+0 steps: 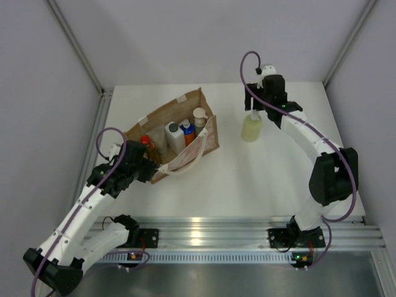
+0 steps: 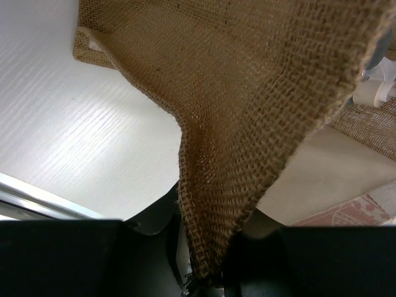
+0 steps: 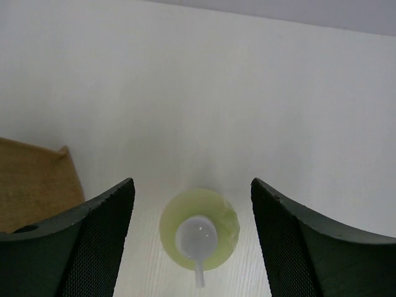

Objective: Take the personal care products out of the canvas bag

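The brown canvas bag (image 1: 199,137) stands open at the table's left middle. In it are a yellow bottle with a red cap (image 1: 146,146), a white bottle (image 1: 174,137), a blue-orange one (image 1: 188,131) and a white-topped one (image 1: 199,116). My left gripper (image 1: 147,167) is shut on the bag's near-left edge; the left wrist view shows the jute cloth (image 2: 247,93) pinched in that gripper (image 2: 204,272). A pale yellow-green pump bottle (image 1: 252,129) stands upright on the table right of the bag. My right gripper (image 3: 192,185) hangs open right above this bottle (image 3: 199,229), fingers clear of both sides.
A corner of the bag (image 3: 34,179) shows at the left of the right wrist view. Grey walls close the table at the back and sides. An aluminium rail (image 1: 235,232) runs along the near edge with both arm bases.
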`<state>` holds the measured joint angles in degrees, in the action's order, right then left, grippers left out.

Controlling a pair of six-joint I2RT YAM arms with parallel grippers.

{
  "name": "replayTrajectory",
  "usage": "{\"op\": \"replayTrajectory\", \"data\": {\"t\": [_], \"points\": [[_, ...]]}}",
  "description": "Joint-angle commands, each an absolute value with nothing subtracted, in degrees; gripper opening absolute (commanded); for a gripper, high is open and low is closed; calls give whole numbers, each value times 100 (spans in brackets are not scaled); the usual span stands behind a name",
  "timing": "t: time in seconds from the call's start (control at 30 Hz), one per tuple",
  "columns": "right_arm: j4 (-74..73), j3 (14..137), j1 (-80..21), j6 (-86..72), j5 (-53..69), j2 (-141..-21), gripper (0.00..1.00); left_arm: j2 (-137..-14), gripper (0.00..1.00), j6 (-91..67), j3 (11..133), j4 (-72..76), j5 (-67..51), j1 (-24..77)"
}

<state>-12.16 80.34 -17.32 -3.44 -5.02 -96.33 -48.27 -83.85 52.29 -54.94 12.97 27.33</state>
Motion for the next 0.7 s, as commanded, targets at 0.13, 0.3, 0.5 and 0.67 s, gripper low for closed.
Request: {"op": "replayTrajectory", "data": {"t": [0.13,0.3,0.5,0.67], "points": [[-2151,9824,-3511,-422,-228,-8920,73,-4877,27,-8183,5326,-5713,1371,2733],[-2539,10326,-4586,-457,-281,-9393,68,-5089,27,-7858,5501,-5713,1397,2733],[-2830,10783,-5326,-360,-642,-10211,65,-5159,34,-7726,5713,-5713,1547,2733],[-3523,11679,-5388,-545,-694,-11108,62,-5133,33,-7682,5757,-5713,1617,2742]]}}
